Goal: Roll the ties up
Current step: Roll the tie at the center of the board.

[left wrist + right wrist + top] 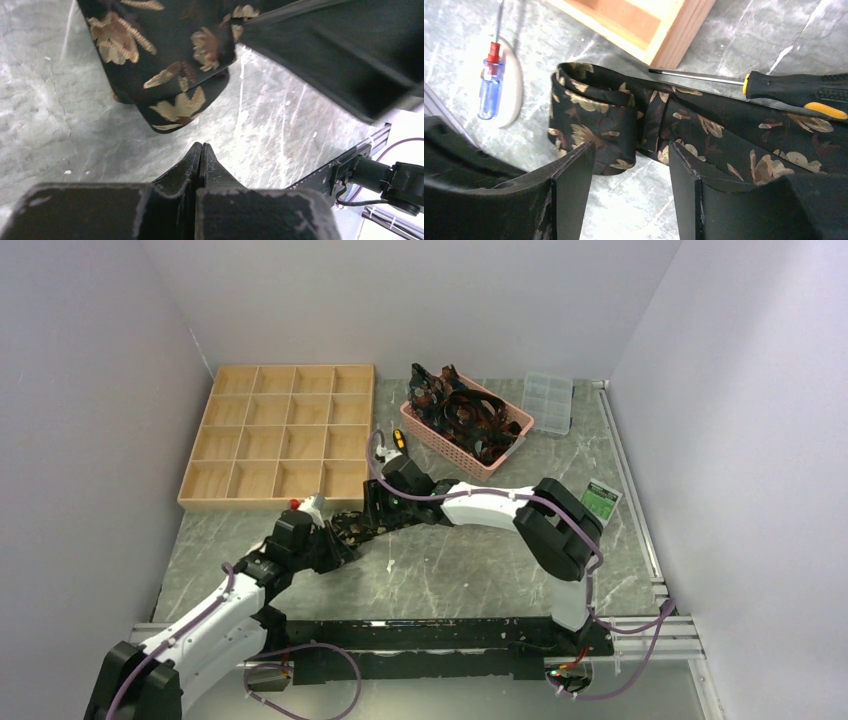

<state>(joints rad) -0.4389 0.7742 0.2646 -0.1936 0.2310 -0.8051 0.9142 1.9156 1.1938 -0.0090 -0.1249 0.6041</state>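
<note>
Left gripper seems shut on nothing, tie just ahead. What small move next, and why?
Probably open the left gripper and ease it forward onto the rolled end of the tie: its fingers meet with no fabric between them, while the right gripper stands open over it.

Plain white walls on three sides; grey-green marbled tabletop; aluminium rails along near edge; even light.
</note>
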